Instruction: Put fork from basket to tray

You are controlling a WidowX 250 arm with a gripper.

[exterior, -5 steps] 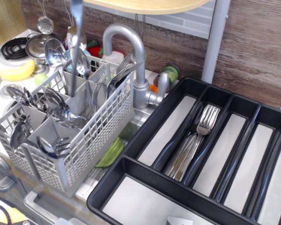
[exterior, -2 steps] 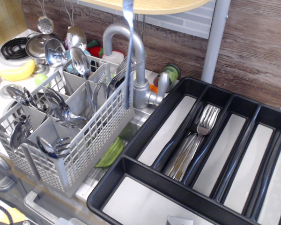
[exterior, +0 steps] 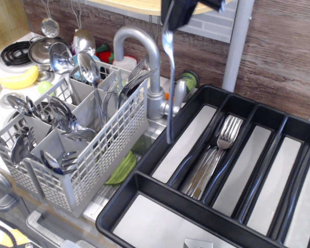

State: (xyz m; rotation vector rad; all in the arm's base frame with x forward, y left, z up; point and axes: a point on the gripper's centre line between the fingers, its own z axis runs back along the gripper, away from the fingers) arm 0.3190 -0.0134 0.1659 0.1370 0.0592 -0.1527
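My gripper [exterior: 171, 19] comes in at the top edge and is shut on the tines end of the fork [exterior: 170, 88]. The slim silver fork hangs upright with its handle pointing down, above the left rim of the black tray [exterior: 144, 155]. It is in the air, to the right of the light grey basket [exterior: 101, 155], which holds several spoons and forks. A bunch of silver forks [exterior: 214, 155] lies in one of the tray's long compartments.
A grey tap [exterior: 147, 62] stands just behind and left of the hanging fork. A green item [exterior: 123, 168] lies in the sink under the basket. A stove with a banana [exterior: 18, 78] is at far left. A grey post [exterior: 236, 44] rises behind the tray.
The fork has been lifted out of the basket and carried right, from over the basket's back compartments to above the tray's left rim. The gripper has come down into view.
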